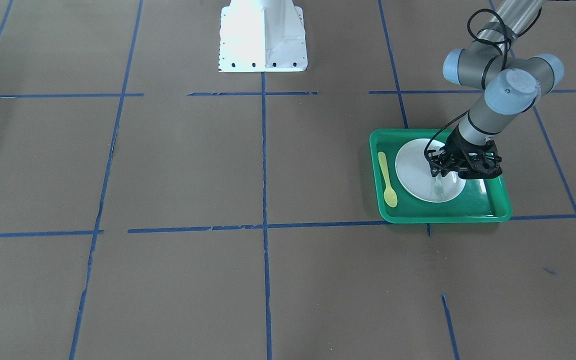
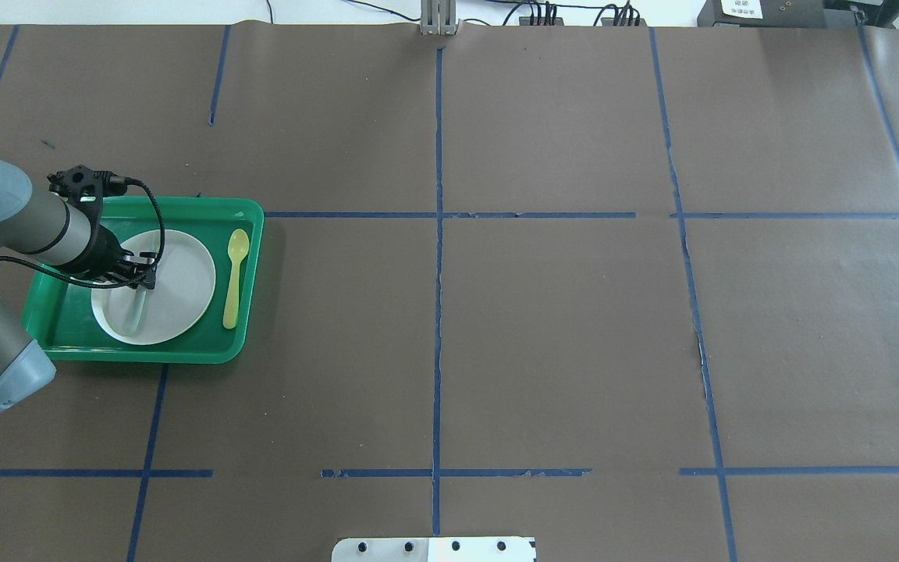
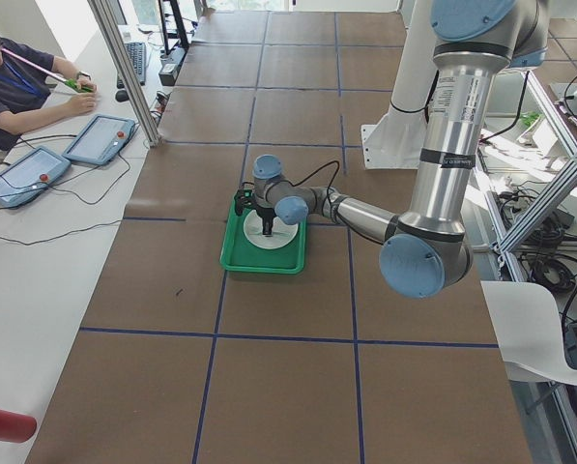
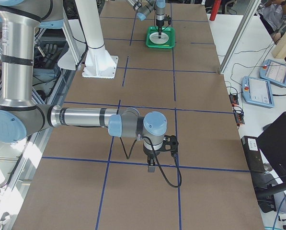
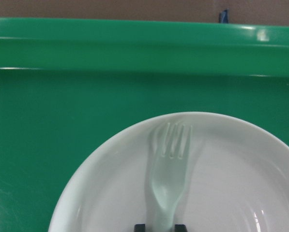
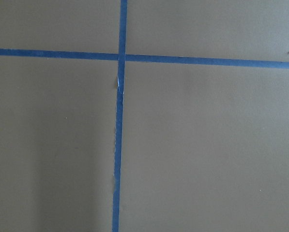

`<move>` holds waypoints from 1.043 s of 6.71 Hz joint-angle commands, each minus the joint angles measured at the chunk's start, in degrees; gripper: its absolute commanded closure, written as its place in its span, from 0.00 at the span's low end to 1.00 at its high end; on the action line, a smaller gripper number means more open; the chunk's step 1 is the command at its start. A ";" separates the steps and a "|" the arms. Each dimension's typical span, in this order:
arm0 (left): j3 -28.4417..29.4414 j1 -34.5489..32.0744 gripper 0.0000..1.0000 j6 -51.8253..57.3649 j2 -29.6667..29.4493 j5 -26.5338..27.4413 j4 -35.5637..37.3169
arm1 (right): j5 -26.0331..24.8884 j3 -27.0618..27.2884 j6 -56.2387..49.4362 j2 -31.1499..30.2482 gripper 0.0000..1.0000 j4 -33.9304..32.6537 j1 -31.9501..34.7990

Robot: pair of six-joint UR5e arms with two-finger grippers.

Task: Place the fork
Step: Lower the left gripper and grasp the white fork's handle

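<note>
My left gripper is open around one fork point(image 5: 167, 179) over one plate point(image 5: 241, 179) in one tray point(image 5: 52, 125). The overhead, unlike my wrist view, is showing one spoon point(image 2: 235, 277). Right gripper point(image 4: 152, 168): empty.

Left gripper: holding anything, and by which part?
No: the left gripper is open around the small pale translucent plastic fork at its handle end, tines out over the round white plate.
</note>
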 commanded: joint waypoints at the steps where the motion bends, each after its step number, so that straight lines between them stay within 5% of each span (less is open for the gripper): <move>1: 0.20 0.15 0.65 -0.09 -0.07 0.00 -0.01 | 0.00 0.00 -0.04 0.00 0.00 0.00 0.00; 3: -0.06 0.15 0.68 -0.09 -0.07 0.00 -0.01 | 0.00 0.00 -0.05 0.00 0.00 0.00 0.00; 5: -0.50 0.06 1.00 -0.09 0.19 0.00 -0.01 | 0.00 0.00 0.04 0.00 0.00 0.00 0.00; 7: -4.51 -0.63 1.00 0.00 2.38 -0.17 0.51 | 0.00 0.00 0.04 0.00 0.00 0.00 0.00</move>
